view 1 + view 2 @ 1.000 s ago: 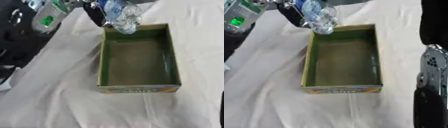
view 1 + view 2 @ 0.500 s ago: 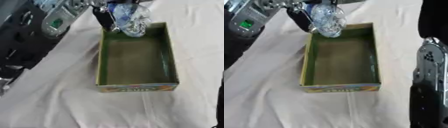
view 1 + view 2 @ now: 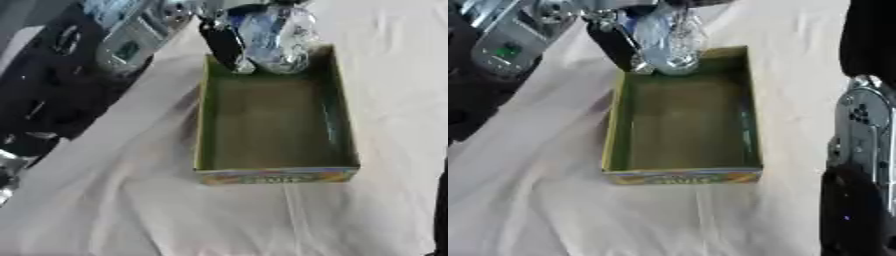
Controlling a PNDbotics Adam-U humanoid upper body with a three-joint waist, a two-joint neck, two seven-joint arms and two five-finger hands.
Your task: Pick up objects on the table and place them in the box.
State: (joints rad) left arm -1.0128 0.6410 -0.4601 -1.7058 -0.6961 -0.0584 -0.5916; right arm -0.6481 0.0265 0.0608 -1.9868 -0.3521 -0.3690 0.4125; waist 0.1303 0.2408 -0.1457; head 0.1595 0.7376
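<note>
**A:** Which step is the robot on?

**B:** The placing step, by the look of it. The left hand (image 3: 229, 42) has its dark fingers (image 3: 616, 44) curled round a clear crinkled object (image 3: 271, 37) (a plastic bottle or a bag, hard to say which) and holds it over the far end of the box (image 3: 203, 125). The object's lower end hangs about level with the far rim, and whether it touches the rim cannot be told.

**A:** And the box?

**B:** It is an open cardboard tray with a green inside and a printed strip on its near wall. It sits near the middle of the counter (image 3: 122, 210), which is draped in a white cloth, with its long side running from the near edge toward the far edge. Nothing shows inside it so far.

**A:** What about the other hand?

**B:** The right arm (image 3: 859, 165) shows along the right edge of the right eye view, but the hand itself is not seen, so nothing can be said of its fingers.

**A:** What does the next move call for?

**B:** Probably bringing the object a little further in over the green floor and lower, then uncurling the fingers so that it drops inside rather than catching on the far wall. A light, crinkly thing may tip or roll, so a low release seems wise.
</note>
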